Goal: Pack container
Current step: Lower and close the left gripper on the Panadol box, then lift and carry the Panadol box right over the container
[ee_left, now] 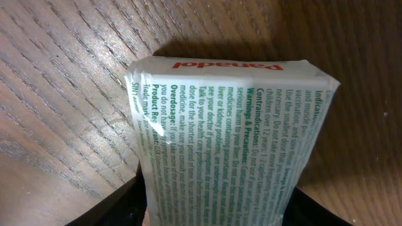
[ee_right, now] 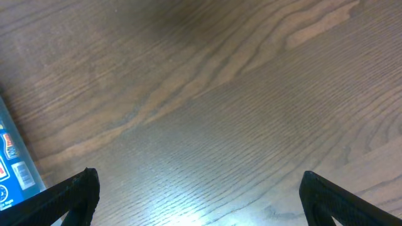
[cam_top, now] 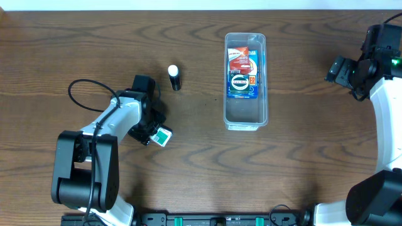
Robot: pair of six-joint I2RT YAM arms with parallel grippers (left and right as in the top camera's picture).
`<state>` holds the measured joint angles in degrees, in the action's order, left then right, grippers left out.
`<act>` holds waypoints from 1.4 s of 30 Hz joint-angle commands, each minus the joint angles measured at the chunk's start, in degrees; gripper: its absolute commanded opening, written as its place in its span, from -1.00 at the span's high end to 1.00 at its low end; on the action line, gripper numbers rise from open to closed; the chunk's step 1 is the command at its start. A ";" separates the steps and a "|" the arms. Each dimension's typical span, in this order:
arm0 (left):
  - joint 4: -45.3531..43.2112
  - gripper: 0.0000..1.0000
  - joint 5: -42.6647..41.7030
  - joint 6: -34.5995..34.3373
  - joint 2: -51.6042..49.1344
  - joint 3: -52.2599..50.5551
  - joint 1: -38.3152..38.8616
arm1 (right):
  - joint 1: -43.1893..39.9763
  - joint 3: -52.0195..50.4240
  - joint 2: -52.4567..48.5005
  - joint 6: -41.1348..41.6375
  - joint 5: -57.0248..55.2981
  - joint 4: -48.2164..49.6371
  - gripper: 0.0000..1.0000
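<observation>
The clear plastic container (cam_top: 245, 119) stands upright at the table's middle right and holds a blue and red packet (cam_top: 242, 73) in its far half. My left gripper (cam_top: 157, 134) is shut on a white Panadol box with green print (ee_left: 229, 135), which also shows in the overhead view (cam_top: 163, 136), low over the table at left. My right gripper (cam_top: 336, 70) is open and empty to the right of the container; in the right wrist view (ee_right: 198, 201) its fingers are wide apart over bare wood, with the packet's blue edge (ee_right: 16, 164) at far left.
A small black tube with a white cap (cam_top: 174, 77) lies on the table between my left arm and the container. The left arm's black cable (cam_top: 81, 88) loops over the table at the left.
</observation>
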<state>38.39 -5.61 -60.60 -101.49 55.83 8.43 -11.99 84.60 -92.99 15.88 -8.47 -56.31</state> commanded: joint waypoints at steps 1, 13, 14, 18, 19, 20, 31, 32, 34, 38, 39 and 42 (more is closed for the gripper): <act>-0.79 -0.22 -0.83 0.81 -2.05 -1.99 0.17 | -0.37 -0.15 -0.13 -0.52 -0.55 -0.07 -0.98; -0.96 0.19 -0.81 2.10 -1.66 -1.97 0.11 | -0.37 -0.15 -0.13 -0.52 -0.55 -0.07 -0.98; -0.96 0.19 -0.81 2.25 -1.64 -1.90 0.11 | -0.37 -0.15 -0.13 -0.52 -0.55 -0.07 -0.99; -0.35 0.08 -0.81 4.76 -0.57 -1.16 -0.04 | -0.37 -0.15 -0.13 -0.52 -0.55 -0.07 -0.98; 0.22 0.07 -0.81 5.46 0.22 -0.81 -0.15 | -0.37 -0.15 -0.13 -0.52 -0.55 -0.07 -0.98; 0.74 0.07 -0.81 6.03 0.98 -0.46 -0.31 | -0.37 -0.15 -0.13 -0.52 -0.55 -0.07 -0.99; 5.99 0.07 -1.09 9.57 19.19 1.38 -0.85 | -0.37 -0.15 -0.13 -0.52 -0.55 -0.07 -0.98; 6.19 0.07 -1.51 9.55 21.49 1.38 -0.83 | -0.37 -0.15 -0.13 -0.50 -0.55 -0.07 -0.98; 6.25 0.07 -2.40 9.49 25.46 1.38 -0.42 | -0.37 -0.15 -0.13 -0.52 -0.55 -0.07 -0.98; 4.07 0.07 -4.87 7.87 32.72 1.38 2.08 | -0.37 -0.15 -0.13 -0.52 -0.55 -0.07 -0.98; 2.71 0.07 -5.66 7.82 34.42 1.38 3.30 | -0.37 -0.15 -0.13 -0.52 -0.55 -0.07 -0.98; -1.40 0.07 -5.97 6.47 38.03 1.38 8.31 | -0.37 -0.15 -0.13 -0.52 -0.52 -0.07 -0.98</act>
<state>38.74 -9.96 -52.75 -65.91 56.01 13.10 -11.99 84.60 -92.99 15.88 -8.47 -56.31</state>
